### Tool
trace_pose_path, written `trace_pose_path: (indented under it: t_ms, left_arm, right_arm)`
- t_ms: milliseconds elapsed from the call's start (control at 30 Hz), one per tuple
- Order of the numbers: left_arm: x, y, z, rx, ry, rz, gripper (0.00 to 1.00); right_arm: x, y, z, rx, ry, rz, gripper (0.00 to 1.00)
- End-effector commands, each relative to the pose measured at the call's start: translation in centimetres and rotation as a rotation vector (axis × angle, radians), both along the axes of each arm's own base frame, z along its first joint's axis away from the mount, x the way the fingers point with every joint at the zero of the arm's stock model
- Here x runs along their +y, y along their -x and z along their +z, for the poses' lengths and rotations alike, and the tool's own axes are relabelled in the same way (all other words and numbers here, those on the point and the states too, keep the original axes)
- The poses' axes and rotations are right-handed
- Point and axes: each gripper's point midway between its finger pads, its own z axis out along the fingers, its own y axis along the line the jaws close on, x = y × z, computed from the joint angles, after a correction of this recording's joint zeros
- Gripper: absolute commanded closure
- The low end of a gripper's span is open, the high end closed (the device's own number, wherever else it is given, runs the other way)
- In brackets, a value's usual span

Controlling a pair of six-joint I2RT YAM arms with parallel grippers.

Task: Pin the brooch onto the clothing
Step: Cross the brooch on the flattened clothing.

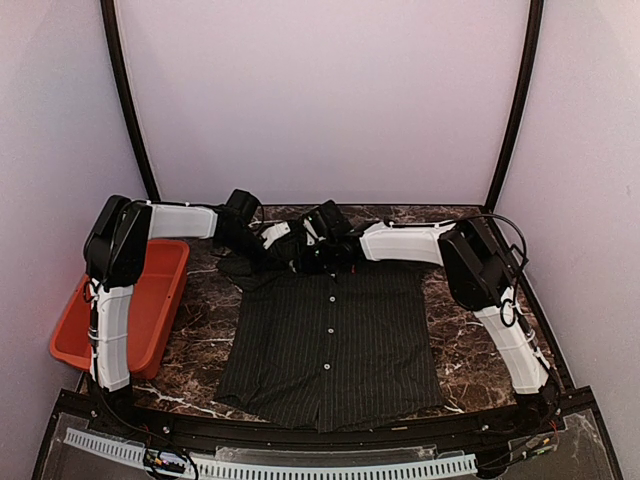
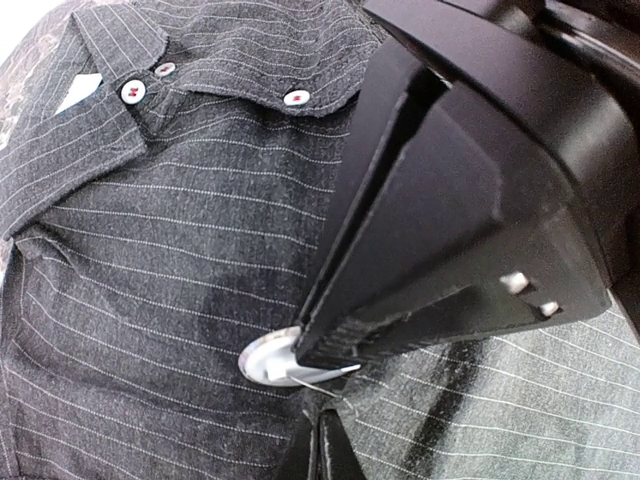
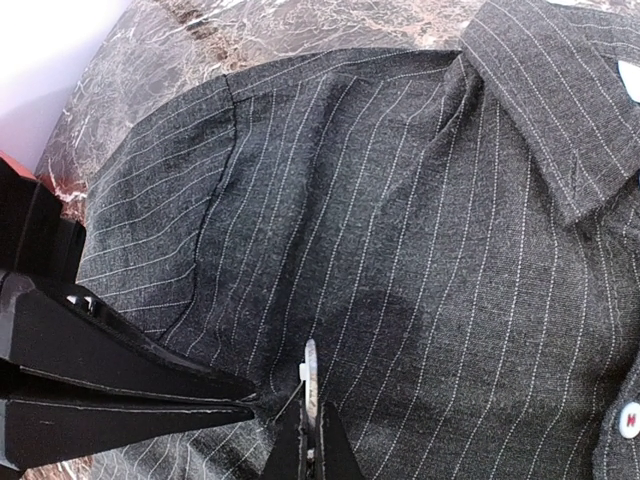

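Pinching the brooch (silver disc), right fingers touch the shirt.

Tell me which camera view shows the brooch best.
The left wrist view. It shows the brooch as a silver round disc with its thin pin, lying against the clothing. The right wrist view catches it only edge-on, a thin pale sliver. In the top external view it cannot be made out.

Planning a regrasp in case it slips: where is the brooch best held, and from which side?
Pinch the brooch by its flat round disc, across both faces, coming from above the clothing. The disc seems to stand on edge, and its wire pin must stay free.
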Motion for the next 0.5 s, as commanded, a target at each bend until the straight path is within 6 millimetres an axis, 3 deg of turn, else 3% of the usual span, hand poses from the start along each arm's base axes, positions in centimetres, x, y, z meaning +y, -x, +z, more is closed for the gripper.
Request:
trace_pose_path:
  t_ms: [0, 467]
  left_arm:
    - [-0.2, -0.5, 0.5, -0.019, -0.005, 0.015, 0.99]
    - [0.1, -0.9, 0.4, -0.033, -0.02, 0.032, 0.99]
  right_arm:
    - [0.9, 1.6, 1.8, -0.011, -0.029, 0.051, 1.0]
    - [0.5, 3.0, 3.7, -0.019, -0.059, 0.092, 1.0]
